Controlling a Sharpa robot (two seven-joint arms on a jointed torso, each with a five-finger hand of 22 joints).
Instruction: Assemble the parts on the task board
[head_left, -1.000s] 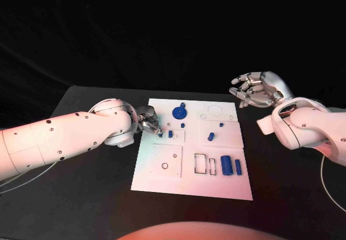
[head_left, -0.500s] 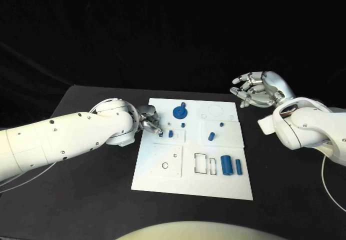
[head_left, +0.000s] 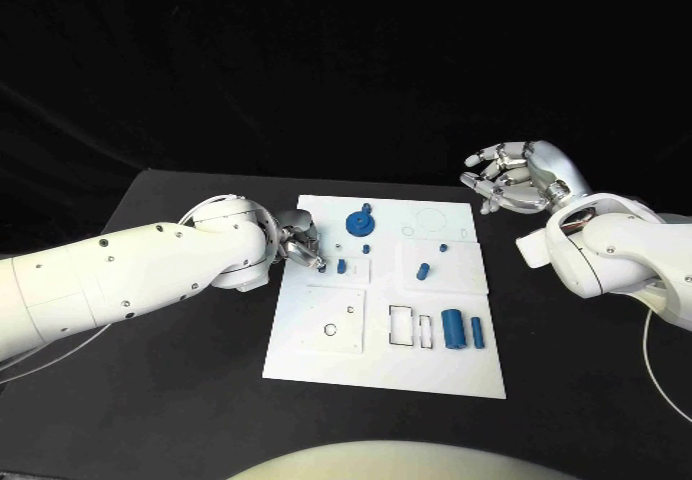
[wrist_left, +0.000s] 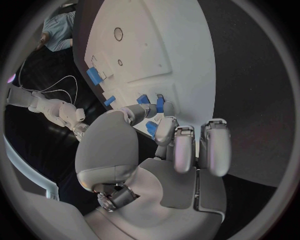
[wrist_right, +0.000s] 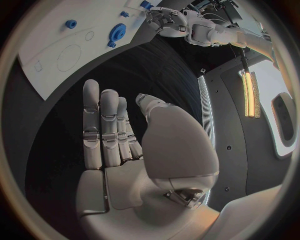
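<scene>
While the task board lies flat mid-table, its near strip is bare white, near edge toward the robot. One step farther in, at the board's right, two blue cylinder parts lie side by side, just beside two empty rectangular cut-outs. Left of those: a square panel with a small round hole.

Middle band: a short blue peg lies tilted, right of centre. A smaller blue part stands at the left, close to the left hand's fingertips.

Left hand sits at the board's left edge, low over it. Left wrist view: fingers curled forward and close together, thumb bent across toward them, tips crowded round a small blue piece. That piece is most likely pinched. Two more blue parts show just past the tips on the board.

Far band: blue gear at the board's far left, a tiny blue part just nearer than it, a faint circular outline to the right.

Right hand is raised off the board's far right corner, well apart from every part. Right wrist view: fingers straight, side by side, thumb standing off; palm holds nothing. The gear shows beyond it.
</scene>
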